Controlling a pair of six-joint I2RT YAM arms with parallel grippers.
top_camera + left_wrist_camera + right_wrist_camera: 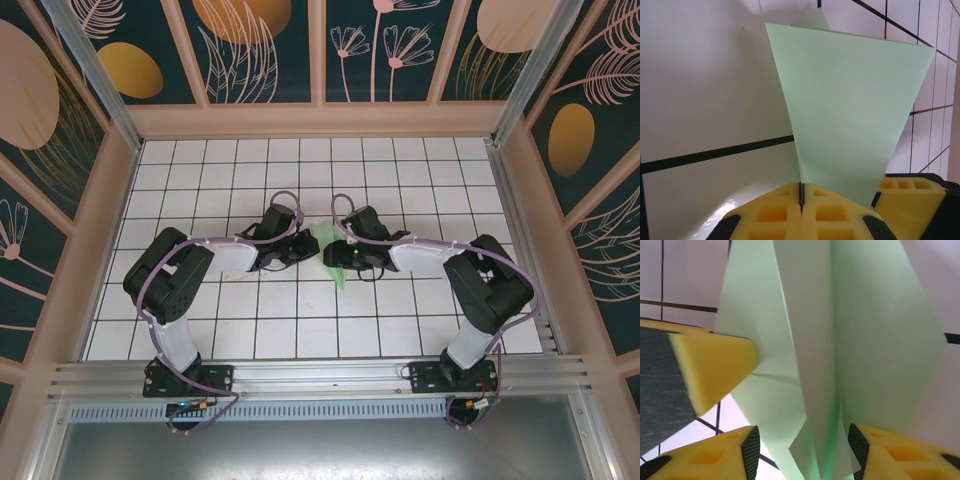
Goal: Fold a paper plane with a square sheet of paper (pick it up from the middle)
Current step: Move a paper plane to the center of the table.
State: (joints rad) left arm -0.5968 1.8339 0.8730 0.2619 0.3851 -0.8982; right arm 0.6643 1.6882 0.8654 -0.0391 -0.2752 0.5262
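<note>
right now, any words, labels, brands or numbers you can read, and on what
None readable in any view.
The mint-green paper is blank; the white grid tiles bear only black lines; the wall panels show plants and circles, no writing.
The left tool and right tool have plain yellow pads.
Anything printed on the arm bases is too small to tell.

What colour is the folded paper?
The paper is pale mint green, clearest in the left wrist view.

mostly hidden under the right gripper [332,254] in the top view: paper [341,277]. cut off at top and bottom edges in the right wrist view.
</note>
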